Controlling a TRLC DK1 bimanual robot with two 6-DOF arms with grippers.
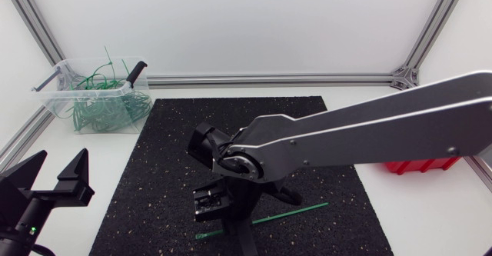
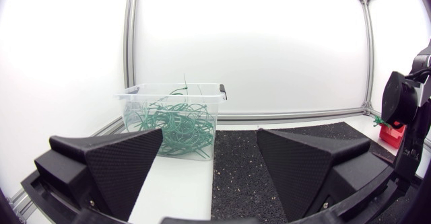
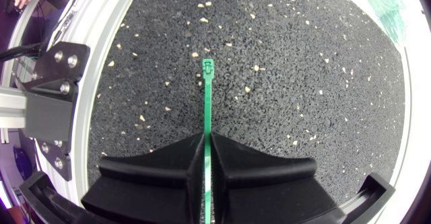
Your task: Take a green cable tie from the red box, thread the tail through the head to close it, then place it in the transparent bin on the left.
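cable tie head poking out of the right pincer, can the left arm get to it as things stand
Probably yes: the cable tie has its head toward the left arm's side, the open left pincer sits beside the mat, and only bare mat lies between them.

My white table (image 1: pixel 108 142) has a black speckled mat (image 1: pixel 169 156) mid-table, clear bin (image 1: pixel 61 102) back left, red box (image 1: pixel 419 166) right.

A: Where's the room?
B: Left half of the black mat (image 1: pixel 146 171) lies bare, between the left tool (image 1: pixel 55 173) and the right arm (image 1: pixel 369 137).
A: And blocked?
B: That arm spans the right half; the right tool (image 3: pixel 207 143) pins the green cable tie (image 3: pixel 208 96) near-middle. Transparent bin (image 1: pixel 51 96), far left, sits heaped with ties (image 1: pixel 104 111).
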